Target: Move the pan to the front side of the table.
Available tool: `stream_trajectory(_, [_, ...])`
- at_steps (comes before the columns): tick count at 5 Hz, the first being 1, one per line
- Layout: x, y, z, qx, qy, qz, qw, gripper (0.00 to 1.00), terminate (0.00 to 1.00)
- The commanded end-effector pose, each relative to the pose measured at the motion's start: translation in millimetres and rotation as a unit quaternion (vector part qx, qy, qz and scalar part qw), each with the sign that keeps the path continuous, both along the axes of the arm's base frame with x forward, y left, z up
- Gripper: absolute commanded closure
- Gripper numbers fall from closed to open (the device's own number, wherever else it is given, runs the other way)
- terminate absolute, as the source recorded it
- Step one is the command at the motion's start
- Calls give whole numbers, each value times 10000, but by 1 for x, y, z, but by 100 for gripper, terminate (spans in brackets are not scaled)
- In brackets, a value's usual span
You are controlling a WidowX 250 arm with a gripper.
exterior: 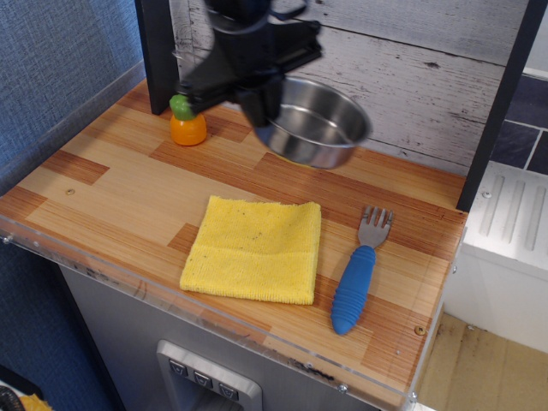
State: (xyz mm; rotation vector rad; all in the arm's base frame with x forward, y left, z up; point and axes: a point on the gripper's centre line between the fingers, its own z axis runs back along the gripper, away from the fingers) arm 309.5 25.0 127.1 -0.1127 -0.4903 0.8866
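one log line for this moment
phase: carry | gripper: shut on pan | pan: lifted off table, tilted | yellow cloth: front centre

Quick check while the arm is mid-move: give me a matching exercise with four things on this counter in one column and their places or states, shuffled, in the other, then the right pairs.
Things:
1. pan
2. yellow cloth
3. fork
4. orange toy

Places or states:
A. lying flat near the front edge of the table, about the middle
B. standing at the back left, by the dark post
C. held in the air by the gripper, tilted
D. lying to the right of the cloth, blue handle toward the front

Pairs: 1-C, 2-A, 3-D, 4-B
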Motion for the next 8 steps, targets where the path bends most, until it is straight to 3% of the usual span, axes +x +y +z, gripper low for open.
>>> stream_trajectory(1, [-62, 80, 38, 330, -269, 562, 9975, 100, 0])
stream_trajectory(3, [-93, 138, 10, 459, 254, 531, 9972, 100, 0])
stream_trajectory(4, [-93, 143, -8, 368, 477, 458, 9971, 100, 0])
stream_trajectory(6, [-91, 136, -50, 126, 655, 429, 9968, 100, 0])
stream_trajectory(8, [-93, 142, -70, 102, 842, 490, 9952, 100, 0])
